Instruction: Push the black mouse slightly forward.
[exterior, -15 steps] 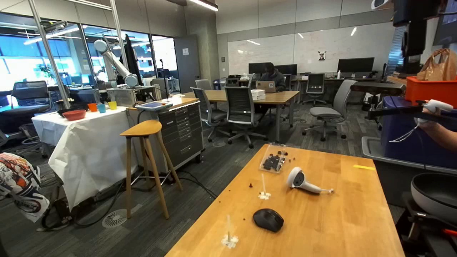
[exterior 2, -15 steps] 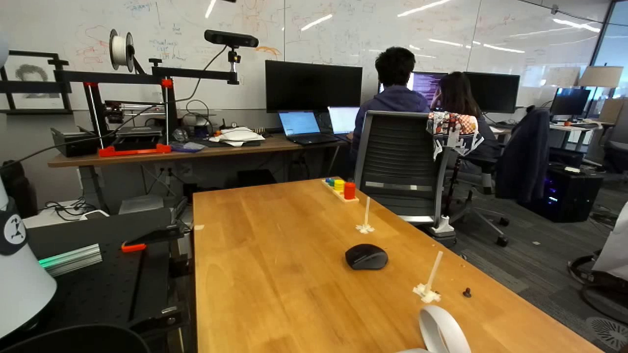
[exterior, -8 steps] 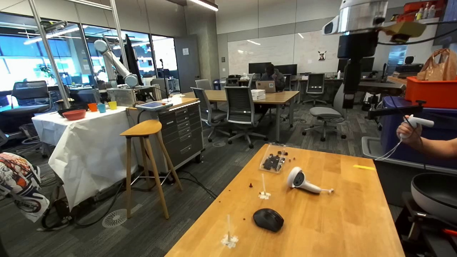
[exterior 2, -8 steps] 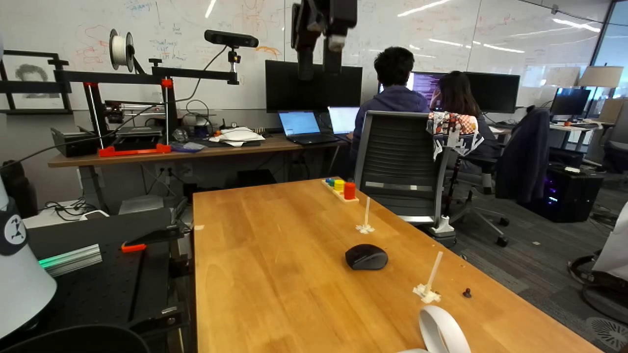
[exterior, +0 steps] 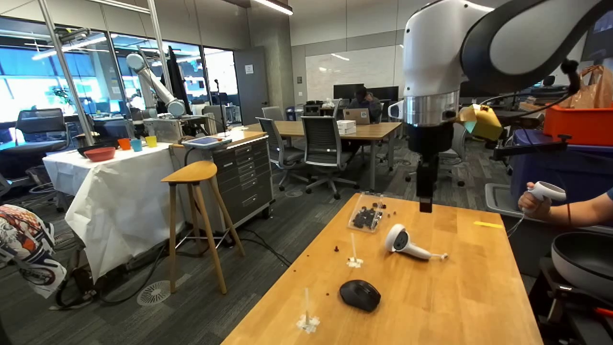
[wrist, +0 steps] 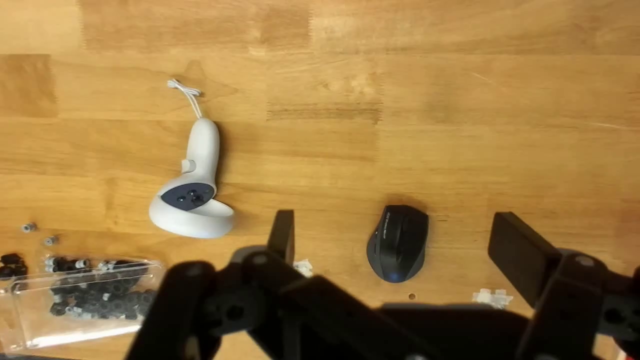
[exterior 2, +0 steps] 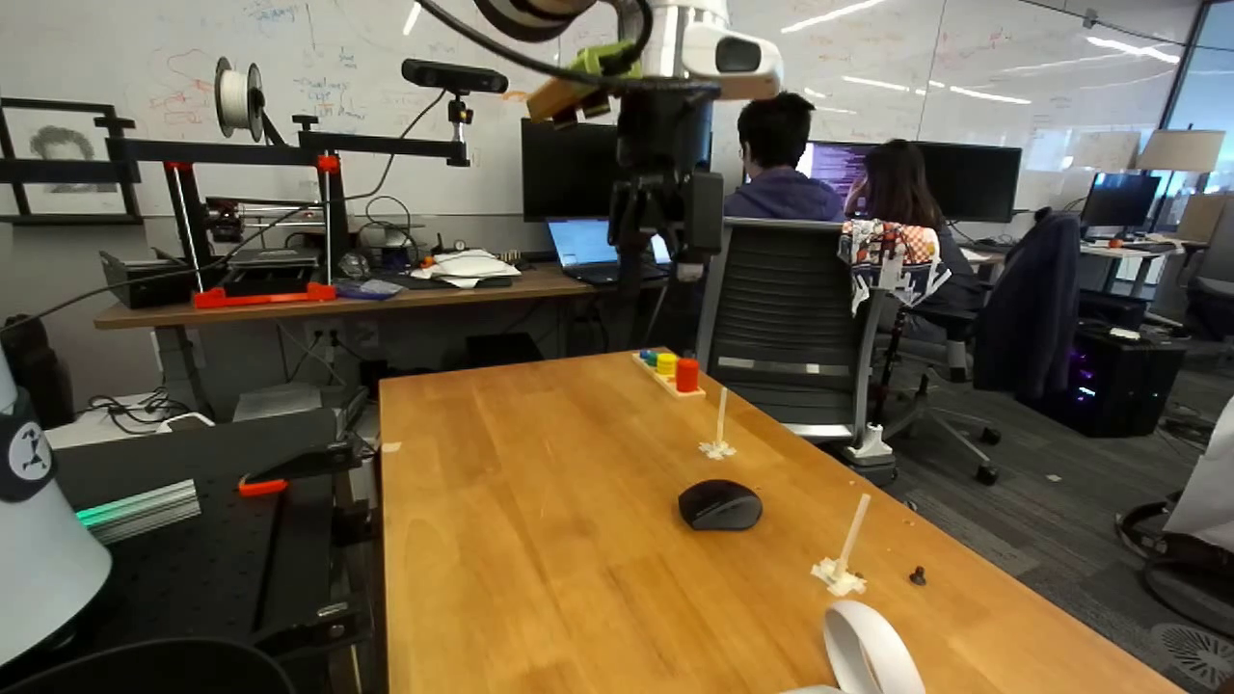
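Note:
The black mouse (exterior: 360, 295) lies flat on the wooden table; it also shows in an exterior view (exterior 2: 720, 505) and in the wrist view (wrist: 398, 243). My gripper (exterior: 425, 205) points straight down, well above the table, and also shows in an exterior view (exterior 2: 661, 275). In the wrist view my gripper (wrist: 392, 237) is open, its two fingers wide apart and nothing between them. The mouse shows below in the gap between the fingers, apart from both. No part of the mouse is hidden in the wrist view.
A white-and-grey controller (exterior: 406, 243) with a cord lies beside the mouse. A clear tray of small dark pieces (exterior: 366, 218) is farther along the table (exterior: 445, 306). Two thin upright sticks (exterior 2: 852, 535) are taped near the edge. A toy with coloured pegs (exterior 2: 675, 374) stands at a corner.
The arm has come into view and lowered over the table. In an exterior view the gripper moved left and down. The mouse has not moved.

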`<state>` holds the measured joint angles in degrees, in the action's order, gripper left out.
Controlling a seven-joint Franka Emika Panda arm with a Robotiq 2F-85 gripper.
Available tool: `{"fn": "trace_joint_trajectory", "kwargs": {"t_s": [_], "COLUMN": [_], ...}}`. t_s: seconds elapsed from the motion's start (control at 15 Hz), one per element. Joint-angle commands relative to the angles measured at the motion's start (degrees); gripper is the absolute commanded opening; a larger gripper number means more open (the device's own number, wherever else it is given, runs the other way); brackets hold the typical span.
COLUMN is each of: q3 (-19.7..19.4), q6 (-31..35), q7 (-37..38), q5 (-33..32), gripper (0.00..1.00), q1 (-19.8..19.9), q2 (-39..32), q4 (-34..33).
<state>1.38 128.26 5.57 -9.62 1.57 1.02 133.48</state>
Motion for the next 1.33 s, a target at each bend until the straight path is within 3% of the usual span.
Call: {"fn": "trace_joint_trajectory", "kwargs": {"t_s": [0.0,0.4,0.47,0.53,0.93,1.07,1.27], "q3": [-0.10,-1.46,-1.76,-2.14,-6.92,-9.17,-11.26], "q6": [3.10,6.31,6.97,7.36,12.10,13.77,15.48], "q7": [5.86,12.98,14.20,15.28,23.42,26.22,29.48], "q5": [-5.16,-10.34,-11.27,-12.30,-21.38,-25.11,-28.23], "gripper": [1.00,1.00,0.78,0.74,0.27,0.13,0.09], "q1": [-1.44,-5.82,-6.81,-7.78,-14.59,-16.86,-18.54], "q2": [-8.92,-19.66,-21.22,-22.69,-30.17,-32.41,-35.65], "q4": [-4.78,-8.02,-8.57,-9.16,-11.91,-13.24,-15.30]}}
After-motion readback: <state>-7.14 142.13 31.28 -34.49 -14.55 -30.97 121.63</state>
